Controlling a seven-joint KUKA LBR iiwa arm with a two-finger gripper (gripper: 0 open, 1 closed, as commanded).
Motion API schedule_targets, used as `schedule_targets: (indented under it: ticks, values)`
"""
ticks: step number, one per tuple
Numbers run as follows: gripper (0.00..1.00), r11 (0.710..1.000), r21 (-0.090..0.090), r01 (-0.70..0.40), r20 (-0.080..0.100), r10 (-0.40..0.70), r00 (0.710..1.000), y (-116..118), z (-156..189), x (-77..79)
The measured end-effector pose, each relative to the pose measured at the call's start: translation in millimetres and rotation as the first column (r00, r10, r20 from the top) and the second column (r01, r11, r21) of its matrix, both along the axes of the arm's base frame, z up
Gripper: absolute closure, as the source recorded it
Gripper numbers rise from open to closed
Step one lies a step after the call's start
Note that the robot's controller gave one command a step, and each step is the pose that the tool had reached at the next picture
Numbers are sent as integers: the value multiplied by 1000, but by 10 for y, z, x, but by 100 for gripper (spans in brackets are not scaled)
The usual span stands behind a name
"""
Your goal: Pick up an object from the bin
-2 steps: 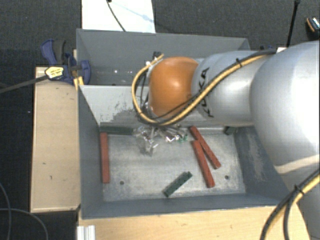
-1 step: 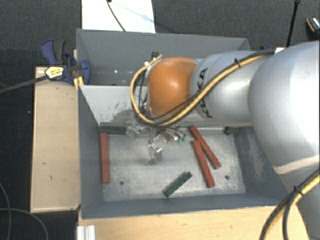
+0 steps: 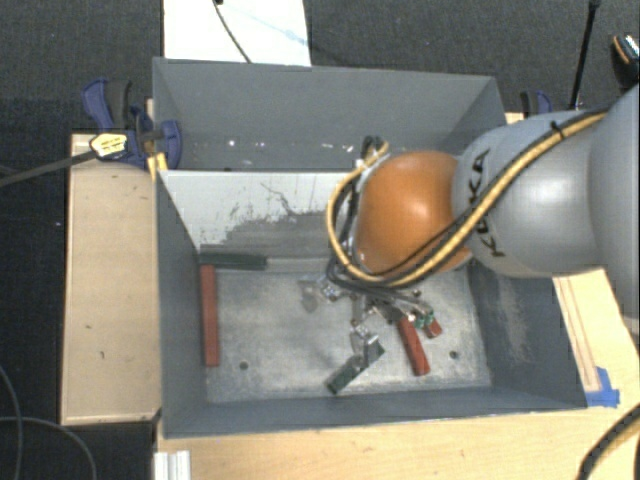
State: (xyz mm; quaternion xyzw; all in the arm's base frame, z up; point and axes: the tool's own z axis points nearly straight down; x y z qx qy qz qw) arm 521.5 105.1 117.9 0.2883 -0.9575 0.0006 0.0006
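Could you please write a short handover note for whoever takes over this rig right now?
Pincer: low in the bin, right of centre, close to a small dark block, with a short red stick beside it.
Elsewhere: long red bar and dark bar by the left wall.
Done: nothing seen lifted yet.
Left: grip one thing and raise it out.

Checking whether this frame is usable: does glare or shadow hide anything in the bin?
Camera view: glare whitens the bin at its back wall; the orange cover blocks and shades the floor beneath; the left red stick and front dark flat piece are evenly lit.
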Motion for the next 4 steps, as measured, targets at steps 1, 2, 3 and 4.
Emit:
schedule_targets:
  ticks: [1,2,3,4]
  values:
    - [0,999,-1,-54,-3,54,999,-599,-39,-455]
    - [0,996,2,-89,6,89,996,-583,204,-344]
    - [0,969,2,-245,14,245,969,-454,-464,-387]
    - [100,970,3,-244,7,244,970,-457,-471,-408]
